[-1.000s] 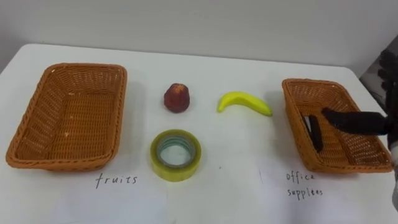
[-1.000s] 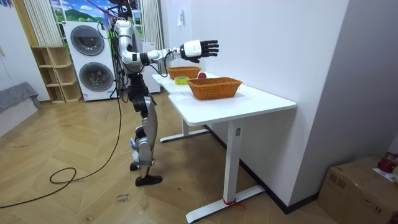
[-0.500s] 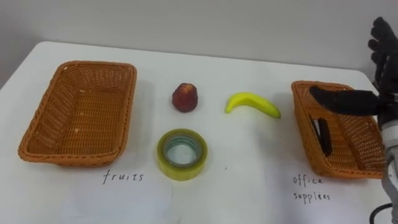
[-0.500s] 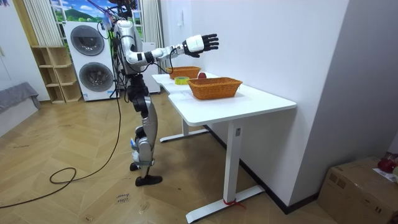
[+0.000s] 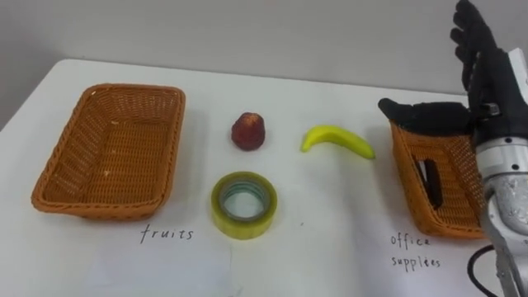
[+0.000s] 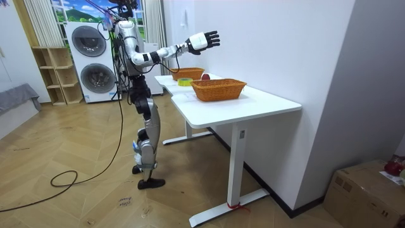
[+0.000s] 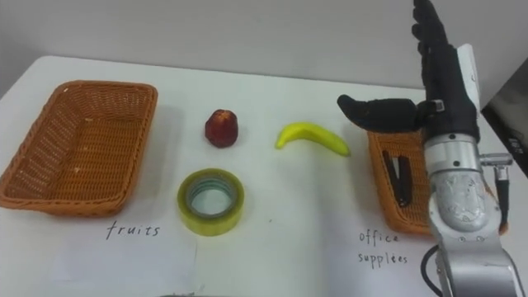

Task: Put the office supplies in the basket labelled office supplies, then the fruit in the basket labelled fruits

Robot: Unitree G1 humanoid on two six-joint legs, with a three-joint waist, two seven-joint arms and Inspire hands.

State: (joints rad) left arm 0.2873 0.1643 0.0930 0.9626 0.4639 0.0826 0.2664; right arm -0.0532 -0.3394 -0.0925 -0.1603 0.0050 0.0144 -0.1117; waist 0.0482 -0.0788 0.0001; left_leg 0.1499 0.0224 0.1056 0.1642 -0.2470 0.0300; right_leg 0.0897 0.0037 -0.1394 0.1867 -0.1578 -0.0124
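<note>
The right forearm comes up from the lower right. The right hand is raised above the table, fingers straight and spread, pointing up, thumb stuck out to the left over the far left corner of the right basket. The hand holds nothing.

The white table has a handwritten label at its front edge before each basket. The yellow-green tape roll lies flat near the front, about mid-table, just right of the left basket. That basket is wicker and has nothing in it. The right basket, also wicker, has a slim dark item lying against its left inner wall; what it is cannot be told.

Farther back, the red fruit stands directly behind the tape roll, apart from it. The banana lies to the right of the red fruit, curved side up, near the right basket's left rim but not touching it. Both fruits and the tape are on the bare tabletop, between the baskets.

In the room view the robot stands upright at the table's side, its arm lifted forward. Washing machines stand behind it.
</note>
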